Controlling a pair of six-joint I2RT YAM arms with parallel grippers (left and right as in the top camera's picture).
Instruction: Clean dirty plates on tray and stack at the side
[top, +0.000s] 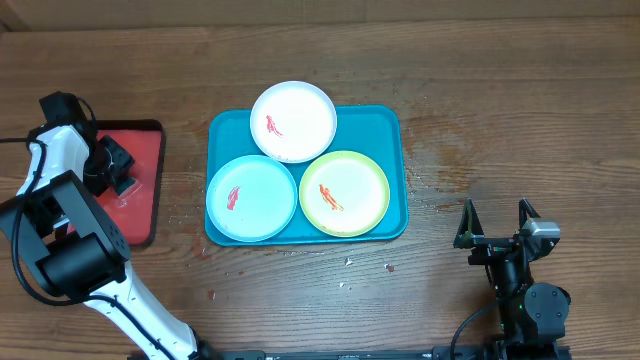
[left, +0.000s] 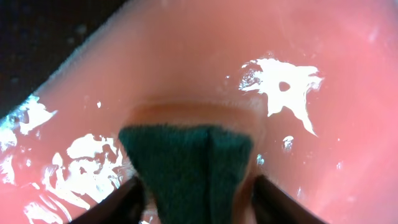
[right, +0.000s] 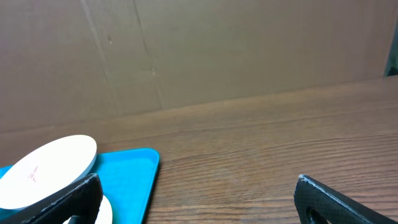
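Note:
The teal-blue tray (top: 385, 130) holds three dirty plates, each with a red-orange smear: white (top: 293, 121) at the back, light blue (top: 251, 197) front left, yellow-green (top: 344, 193) front right. My left gripper (top: 118, 165) is low over the small red tray (top: 140, 140). In the left wrist view its fingers (left: 198, 186) straddle a dark green sponge (left: 186, 168) lying on the red tray (left: 311, 155), with a small gap at the right finger. My right gripper (top: 495, 225) is open and empty, right of the teal tray. The right wrist view shows its fingers (right: 196, 193), the white plate (right: 50, 168) and the tray corner (right: 130, 180).
Small crumbs and wet marks (top: 350, 262) lie on the wooden table in front of and to the right of the teal tray. A cardboard wall (right: 199, 50) stands behind the table.

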